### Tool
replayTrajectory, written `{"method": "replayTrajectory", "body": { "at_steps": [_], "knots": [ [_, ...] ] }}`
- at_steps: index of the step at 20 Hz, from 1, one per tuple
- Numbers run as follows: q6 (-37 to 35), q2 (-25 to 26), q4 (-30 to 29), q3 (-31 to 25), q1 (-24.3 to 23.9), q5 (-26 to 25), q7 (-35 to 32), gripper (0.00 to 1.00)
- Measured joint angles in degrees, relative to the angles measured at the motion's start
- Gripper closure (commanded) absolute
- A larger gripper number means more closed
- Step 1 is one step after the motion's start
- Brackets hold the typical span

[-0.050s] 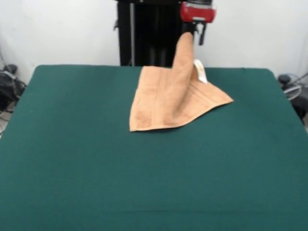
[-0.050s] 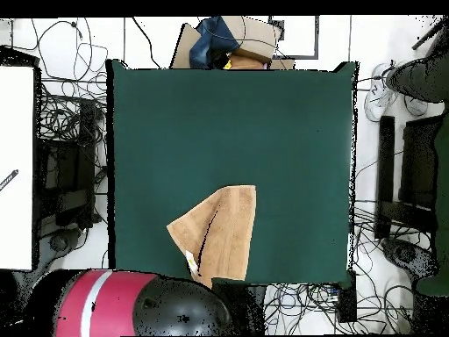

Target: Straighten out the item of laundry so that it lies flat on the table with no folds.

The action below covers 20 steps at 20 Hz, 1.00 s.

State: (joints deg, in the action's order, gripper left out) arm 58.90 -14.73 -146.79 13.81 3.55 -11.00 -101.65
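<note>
Up at the table's [image 1: 72, 183] far edge, the gripper [image 1: 191, 32] was clamped on a corner of the towel [image 1: 166, 103] — the pinched part rose in a narrow peak. Its remaining cloth lay spread on the green felt, white tag [image 1: 200, 70] showing beside the peak.

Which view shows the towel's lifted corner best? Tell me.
The front view: the towel rises in a peak to the gripper, the rest draped on the table. The overhead view shows only the towel's folded outline and white tag.
</note>
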Motion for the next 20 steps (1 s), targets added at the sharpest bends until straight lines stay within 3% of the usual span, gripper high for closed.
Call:
{"method": "replayTrajectory", "body": {
  "at_steps": [5, 20],
  "knots": [
    [-0.4, -1.6, -0.3, 0.0, -0.1, 0.0, 0.0, 0.00],
    [-19.7, -16.3, -3.3, 0.0, -1.5, 0.0, 0.0, 0.00]
  ]
}}
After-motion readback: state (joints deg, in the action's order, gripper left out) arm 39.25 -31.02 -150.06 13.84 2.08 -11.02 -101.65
